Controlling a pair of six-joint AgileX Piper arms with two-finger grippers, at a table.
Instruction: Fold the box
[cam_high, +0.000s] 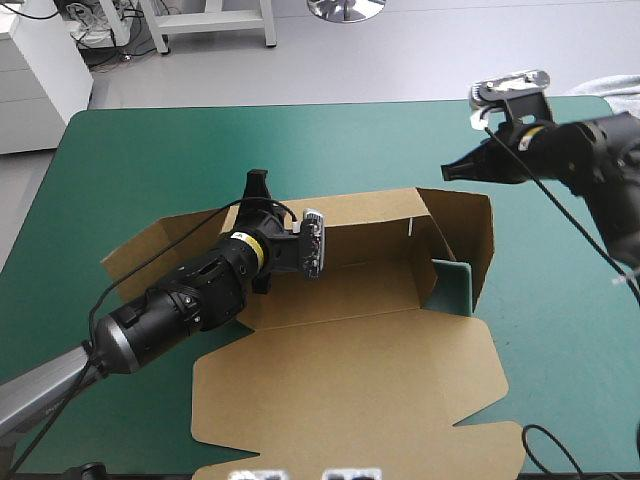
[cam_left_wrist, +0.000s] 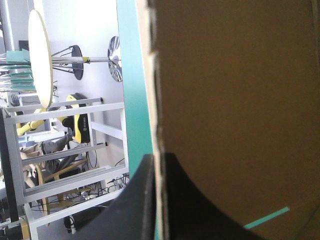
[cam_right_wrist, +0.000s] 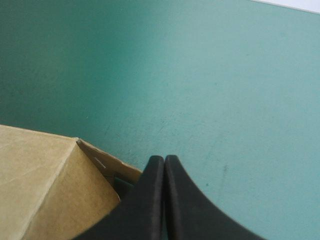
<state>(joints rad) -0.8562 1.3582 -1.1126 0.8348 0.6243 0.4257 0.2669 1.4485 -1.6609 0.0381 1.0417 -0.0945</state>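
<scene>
Box (cam_high: 350, 340) board sits clamped between the black fingers (cam_left_wrist: 140, 200) of the left gripper (cam_high: 257, 185), which grips the top edge of the far wall (cam_high: 370, 235) towards its left end, one finger on each face of the sheet. The right gripper (cam_high: 450, 168) has its fingers pressed together on nothing and hangs over the bare teal-green cover (cam_high: 150, 150), just beyond the box's far right corner and apart from it.

The box lies mid-table, partly formed. The far wall stands and the right end wall (cam_high: 470, 240) is raised against it, making one corner. The left end flap (cam_high: 150, 250) lies splayed on the cover, and the big near panel (cam_high: 350, 400) is flat towards the near edge. By my reckoning it is about half done: the left end and a near wall are left to raise and tuck.
</scene>
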